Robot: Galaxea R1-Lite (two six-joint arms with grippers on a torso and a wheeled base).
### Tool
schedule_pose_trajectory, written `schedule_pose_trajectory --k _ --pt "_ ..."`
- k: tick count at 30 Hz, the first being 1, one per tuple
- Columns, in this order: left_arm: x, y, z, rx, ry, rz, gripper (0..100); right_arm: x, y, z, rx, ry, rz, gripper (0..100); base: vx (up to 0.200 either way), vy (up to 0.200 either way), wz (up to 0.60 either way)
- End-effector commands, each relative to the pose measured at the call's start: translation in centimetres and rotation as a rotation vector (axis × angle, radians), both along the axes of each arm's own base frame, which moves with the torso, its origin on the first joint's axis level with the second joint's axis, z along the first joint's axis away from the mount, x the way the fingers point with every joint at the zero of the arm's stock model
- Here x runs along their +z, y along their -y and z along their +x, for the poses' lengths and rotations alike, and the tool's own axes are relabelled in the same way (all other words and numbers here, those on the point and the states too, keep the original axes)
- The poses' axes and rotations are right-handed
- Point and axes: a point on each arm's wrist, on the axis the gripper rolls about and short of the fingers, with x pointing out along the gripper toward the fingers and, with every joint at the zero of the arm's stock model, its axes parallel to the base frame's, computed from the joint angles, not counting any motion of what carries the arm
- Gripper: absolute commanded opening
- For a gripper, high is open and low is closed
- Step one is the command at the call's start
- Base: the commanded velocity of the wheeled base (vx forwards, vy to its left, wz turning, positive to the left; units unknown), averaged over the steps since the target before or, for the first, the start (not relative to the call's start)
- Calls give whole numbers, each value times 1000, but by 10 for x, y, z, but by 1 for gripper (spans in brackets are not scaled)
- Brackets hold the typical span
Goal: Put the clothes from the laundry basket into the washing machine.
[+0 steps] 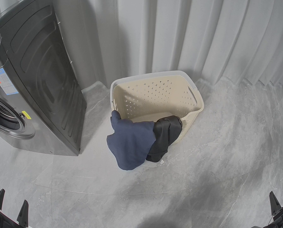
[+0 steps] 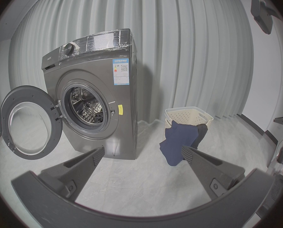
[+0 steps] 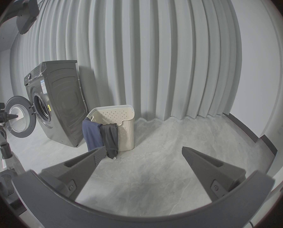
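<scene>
Our left gripper [image 1: 12, 203] and right gripper [image 1: 281, 193] hang low, both spread wide and empty. A navy garment [image 1: 130, 143] and a black garment [image 1: 166, 133] drape over the laundry basket's [image 1: 192, 89] rim, near the open washing machine [image 1: 43, 79].

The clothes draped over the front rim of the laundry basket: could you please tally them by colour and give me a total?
navy blue garment: 1
black garment: 1
Total: 2
</scene>
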Motion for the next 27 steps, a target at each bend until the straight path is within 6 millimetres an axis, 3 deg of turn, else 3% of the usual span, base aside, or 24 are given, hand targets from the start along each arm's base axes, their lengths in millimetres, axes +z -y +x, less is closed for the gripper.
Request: schedule_pose_trajectory --k 1,9,15,19,27 --pt "-5 0 0 3 -6 -2 100 -5 0 1 0 -14 -1 100 200 0 0" --pt "-5 0 0 3 -6 -2 100 -5 0 1 2 -14 -3 100 200 0 0" --pt "-5 0 0 3 -4 -3 100 -3 0 1 2 3 -3 100 0 0 0" --pt "-5 0 0 3 -4 -2 100 35 0 -10 24 173 -7 100 0 0 0" --pt "-5 0 0 3 -4 -3 100 37 -1 3 40 0 -9 100 0 0 0"
